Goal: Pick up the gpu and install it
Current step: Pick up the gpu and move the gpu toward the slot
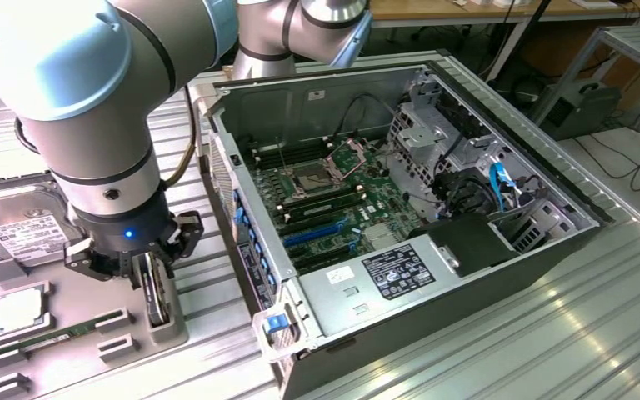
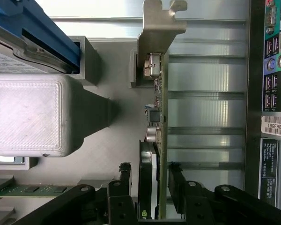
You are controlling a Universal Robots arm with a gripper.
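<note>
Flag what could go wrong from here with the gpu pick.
1. The gripper straddles the gpu, which stands on edge in the gray holder. One finger faces the fan side, so closing may press on the fan.
2. The metal bracket end reaches well past the fingers. If the grip is off-centre, the card may tilt and bind in the holder on lifting.

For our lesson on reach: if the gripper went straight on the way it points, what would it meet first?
The graphics card, standing on edge in the grey tray. The gripper straddles it with open fingers, so its upper edge likely comes first, though depth is unclear.
</note>
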